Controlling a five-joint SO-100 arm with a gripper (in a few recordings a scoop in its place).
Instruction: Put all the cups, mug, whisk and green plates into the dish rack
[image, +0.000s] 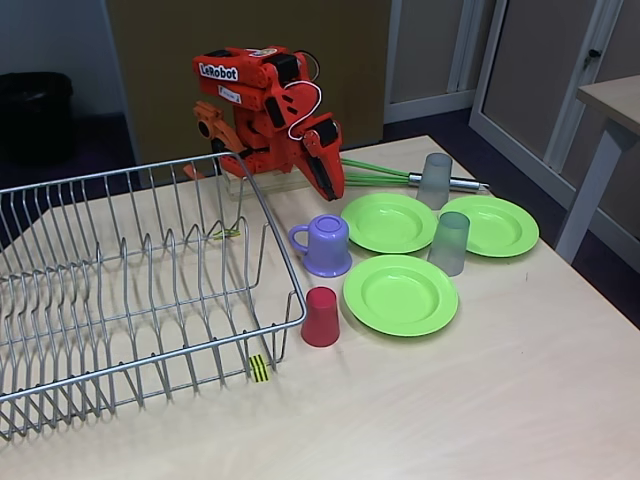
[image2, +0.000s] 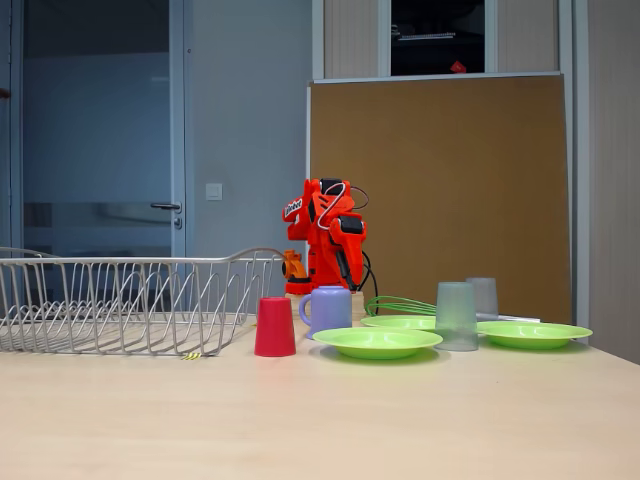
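Observation:
The silver wire dish rack (image: 283, 262) (image2: 130, 300) stands on the left of the table with nothing in it. Right of it are a red cup (image: 321, 316) (image2: 274, 327), the purple mug (image: 326, 245) (image2: 329, 310) and three green plates (image: 389, 222) (image: 490, 225) (image: 400, 294) (image2: 377, 342). Two grey cups (image: 435, 180) (image: 449, 243) (image2: 456, 316) stand among the plates. The green whisk (image: 380, 172) (image2: 395, 305) lies behind them. The orange arm is folded at the back. Its gripper (image: 330, 185) (image2: 345, 270) points down, shut and holding nothing, just left of the whisk's loops.
The wooden table has free room in front of the rack and plates (image: 450, 400). Another table (image: 612, 100) stands off to the right, across a gap of floor. A brown board stands behind the arm.

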